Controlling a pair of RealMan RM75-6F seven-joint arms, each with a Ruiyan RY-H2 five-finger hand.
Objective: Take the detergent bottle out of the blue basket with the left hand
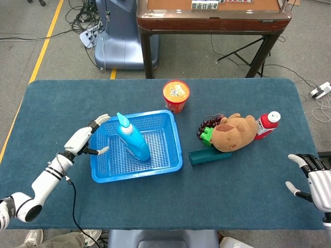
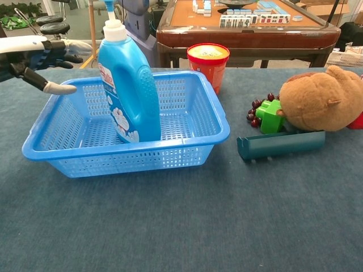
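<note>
A blue detergent bottle with a white pump top stands upright inside the blue basket at mid-table. My left hand hovers over the basket's left rim, fingers spread and holding nothing, a short way left of the bottle. My right hand stays open at the table's front right edge, far from the basket.
A red cup stands just behind the basket. To the right lie a brown plush bear, a green block, dark grapes, a teal bar and a red bottle. A wooden table stands beyond.
</note>
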